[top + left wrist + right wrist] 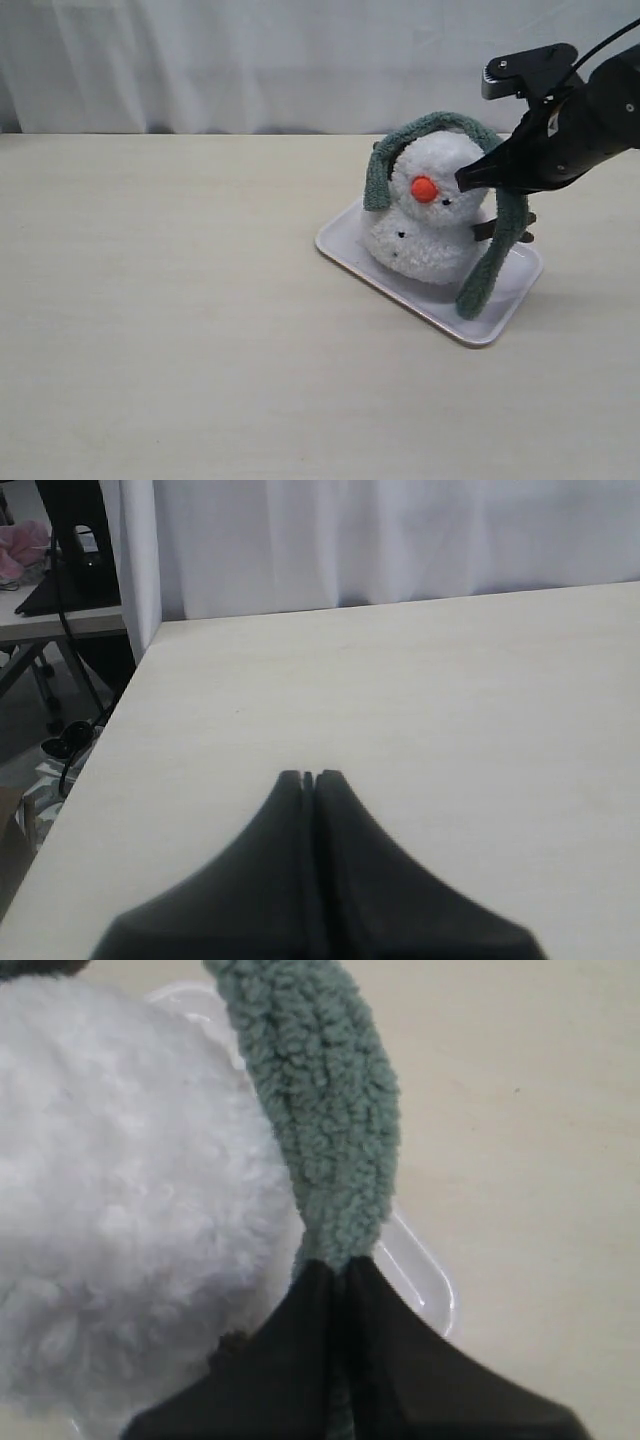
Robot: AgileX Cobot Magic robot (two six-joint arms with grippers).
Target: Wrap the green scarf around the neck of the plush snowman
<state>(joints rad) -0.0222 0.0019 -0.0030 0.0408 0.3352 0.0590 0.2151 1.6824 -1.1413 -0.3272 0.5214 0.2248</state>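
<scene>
a pale table (160, 340) bears one white tray (338, 243) lying flat.

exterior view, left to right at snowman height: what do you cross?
table → white tray, left corner → green scarf, short hanging end → plush snowman, at its orange nose → right end effector, shut on the scarf's long side.

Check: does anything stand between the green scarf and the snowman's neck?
Yes: the fuzzy grey-green fleece scarf arches over the fluffy white plush snowman's head, above the neck; the right gripper pinches its hanging side.
</scene>
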